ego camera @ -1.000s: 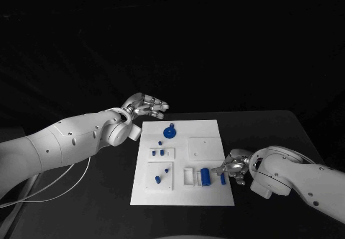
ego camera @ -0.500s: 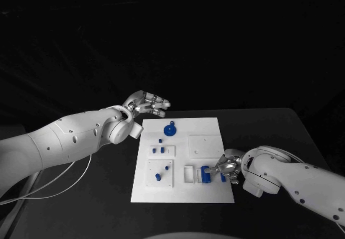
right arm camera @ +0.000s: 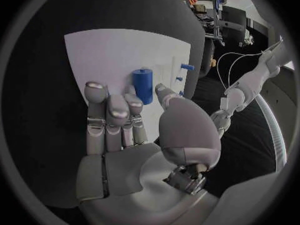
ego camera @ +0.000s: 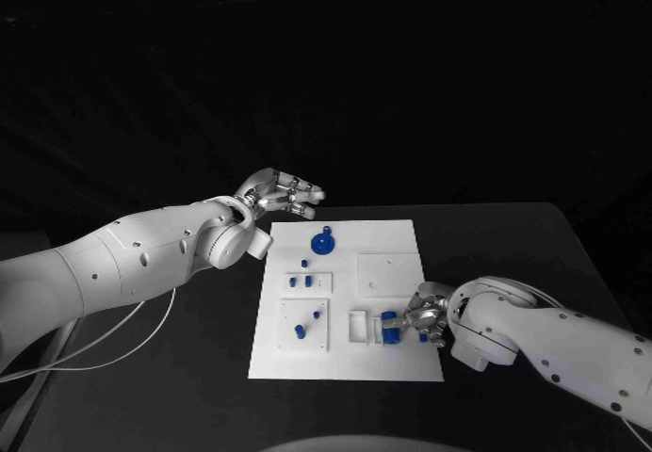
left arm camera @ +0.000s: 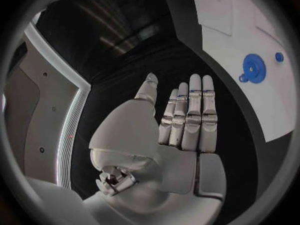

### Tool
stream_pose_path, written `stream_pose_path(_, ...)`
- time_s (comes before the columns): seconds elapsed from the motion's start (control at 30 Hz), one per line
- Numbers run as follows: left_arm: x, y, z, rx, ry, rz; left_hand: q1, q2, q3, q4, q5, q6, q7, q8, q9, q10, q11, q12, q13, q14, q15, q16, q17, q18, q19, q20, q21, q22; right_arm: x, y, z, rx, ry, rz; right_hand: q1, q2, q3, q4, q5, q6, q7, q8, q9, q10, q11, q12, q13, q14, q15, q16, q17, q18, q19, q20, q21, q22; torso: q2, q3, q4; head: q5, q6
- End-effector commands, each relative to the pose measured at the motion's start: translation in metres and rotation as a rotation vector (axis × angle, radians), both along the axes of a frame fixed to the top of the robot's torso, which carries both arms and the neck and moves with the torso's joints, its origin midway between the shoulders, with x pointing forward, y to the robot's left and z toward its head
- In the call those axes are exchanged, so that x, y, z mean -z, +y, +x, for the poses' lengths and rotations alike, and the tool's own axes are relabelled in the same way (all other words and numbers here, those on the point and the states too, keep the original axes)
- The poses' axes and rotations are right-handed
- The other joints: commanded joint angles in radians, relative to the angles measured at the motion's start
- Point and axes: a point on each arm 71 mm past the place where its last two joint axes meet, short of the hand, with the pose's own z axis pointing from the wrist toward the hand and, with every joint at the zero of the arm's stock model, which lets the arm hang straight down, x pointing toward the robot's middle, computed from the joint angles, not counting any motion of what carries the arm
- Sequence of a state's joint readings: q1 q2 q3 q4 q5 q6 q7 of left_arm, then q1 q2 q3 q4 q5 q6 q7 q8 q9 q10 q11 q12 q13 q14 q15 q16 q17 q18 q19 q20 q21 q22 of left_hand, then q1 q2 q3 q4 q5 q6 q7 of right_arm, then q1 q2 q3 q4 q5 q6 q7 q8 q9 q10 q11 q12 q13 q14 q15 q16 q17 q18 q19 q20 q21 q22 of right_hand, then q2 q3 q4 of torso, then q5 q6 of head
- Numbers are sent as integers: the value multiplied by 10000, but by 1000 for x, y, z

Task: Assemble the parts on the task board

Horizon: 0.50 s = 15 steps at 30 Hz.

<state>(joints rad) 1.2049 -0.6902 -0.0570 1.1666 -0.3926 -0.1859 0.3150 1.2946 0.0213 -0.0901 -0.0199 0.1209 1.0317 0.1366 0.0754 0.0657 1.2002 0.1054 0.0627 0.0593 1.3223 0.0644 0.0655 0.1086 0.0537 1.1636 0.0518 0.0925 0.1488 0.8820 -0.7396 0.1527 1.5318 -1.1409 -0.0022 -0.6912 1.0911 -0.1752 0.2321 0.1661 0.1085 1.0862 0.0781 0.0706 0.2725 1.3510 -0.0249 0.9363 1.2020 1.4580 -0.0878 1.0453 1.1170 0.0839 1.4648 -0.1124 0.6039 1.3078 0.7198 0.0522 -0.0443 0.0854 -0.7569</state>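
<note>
1. The blue cylinder (ego camera: 390, 327) lay on the near right part of the task board (ego camera: 394, 240), its long axis running near to far, beside a white slotted fixture (ego camera: 357, 327).
2. The right hand (ego camera: 424, 314) sat at the board's right edge, just beside the cylinder. In the right wrist view the hand (right arm camera: 125, 125) had its fingers (right arm camera: 95, 102) curled and close together, with the thumb set apart; the cylinder (right arm camera: 142, 85) stood just beyond the fingertips. Contact between fingers and cylinder could not be told.
3. On the near left part of the board, two small blue pegs (ego camera: 306, 322) stood on a raised white plate. Farther on, more small pegs (ego camera: 299, 280) stood in a second plate.
4. A blank square white plate (ego camera: 384, 273) lay on the right middle of the board.
5. The blue gear (ego camera: 322, 244) lay flat near the far edge.
6. The left hand (ego camera: 283, 197) hovered over the black table (ego camera: 516, 245), beyond the board's far left corner, well apart from the parts. Its fingers (left arm camera: 194, 115) were straight and pressed together, holding nothing.
</note>
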Motion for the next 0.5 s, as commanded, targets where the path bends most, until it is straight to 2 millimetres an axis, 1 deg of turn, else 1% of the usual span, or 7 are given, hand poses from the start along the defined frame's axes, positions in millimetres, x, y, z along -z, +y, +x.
stream_pose_path(0.03, 0, -3, -1, 192, 22, -95, -109, 27, 1, 45, 3, -54, -5, -18, 4, -73, -14, -38, 8, -4, 57, -19, 5, -18, 43, 36, 35, -12, 12, 0, -6, -98, 339, -388, -2, 48, 34, -247, 90, -94, 1, -75, -567, -46, 50, -2, -13, -16, 51, -27, 20, 61, 503, 75, -5, 502, 7, -6, -1, 10, -27)
stream_pose_path(0.2, 0, -3, -1, 216, 43, -63, -122, 21, 3, 59, 5, -63, 2, -15, 5, -85, -9, -37, 9, 2, 57, -22, 9, -17, 47, 37, 42, -21, 17, 5, -6, -99, 385, -409, 74, 74, 77, -465, 205, -76, 7, -71, -574, -48, 47, 15, -6, -17, 34, -35, 21, 65, 512, 76, 0, 519, 5, -14, -4, 20, -44)
stream_pose_path(0.3, 0, -3, -1, 235, 52, -55, -122, 21, 3, 59, 5, -63, 2, -15, 5, -85, -9, -37, 9, 2, 57, -22, 9, -17, 47, 37, 42, -21, 19, 7, -7, -135, 423, -433, 151, 96, 76, -757, 301, -73, 13, -74, -590, -50, 54, 26, -3, -16, 35, -24, 37, 63, 513, 75, 19, 539, 3, -15, 6, 19, -61)
stream_pose_path(0.37, 0, -3, -1, 247, 59, -48, -122, 21, 3, 59, 5, -63, 2, -15, 5, -85, -9, -37, 9, 2, 57, -22, 9, -17, 47, 37, 42, -21, 22, 8, -7, -182, 466, -475, 261, 136, 74, -1025, 624, -57, 16, -73, -606, -50, 46, 41, 5, -14, 33, -15, 48, 57, 513, 74, 32, 553, 3, -16, 5, 21, -67)
stream_pose_path(0.4, 0, -3, -1, 253, 62, -46, -122, 21, 3, 59, 5, -63, 2, -15, 5, -85, -9, -37, 9, 2, 57, -22, 9, -17, 47, 37, 42, -21, 23, 9, -8, -205, 485, -494, 275, 190, 30, -1220, 781, -56, 17, -76, -628, -60, 43, 38, 4, -19, 36, -24, 47, 56, 514, 72, 36, 561, 3, -19, 7, 21, -69)
stream_pose_path(0.47, 0, -4, -1, 262, 70, -42, -122, 21, 3, 59, 5, -63, 2, -15, 5, -85, -9, -37, 9, 2, 57, -22, 9, -17, 47, 37, 42, -21, 25, 10, -8, -258, 533, -539, 405, 229, 22, -1485, 1184, -38, 24, -75, -652, -67, 45, 26, -4, -14, 30, -16, 56, 52, 509, 72, 20, 562, 5, -20, 5, 22, -82)
stream_pose_path(0.5, 0, -4, -1, 264, 74, -40, -118, 20, 15, 64, 5, -71, 4, -11, 5, -93, -8, -37, 9, 0, 58, -22, 13, -16, 45, 38, 49, -36, 26, 10, -9, -278, 547, -559, 520, 250, -5, -1719, 1509, -30, 36, -79, -677, -86, 50, 2, -15, -20, 28, -30, 51, 48, 508, 70, 19, 565, 5, -18, 4, 22, -87)
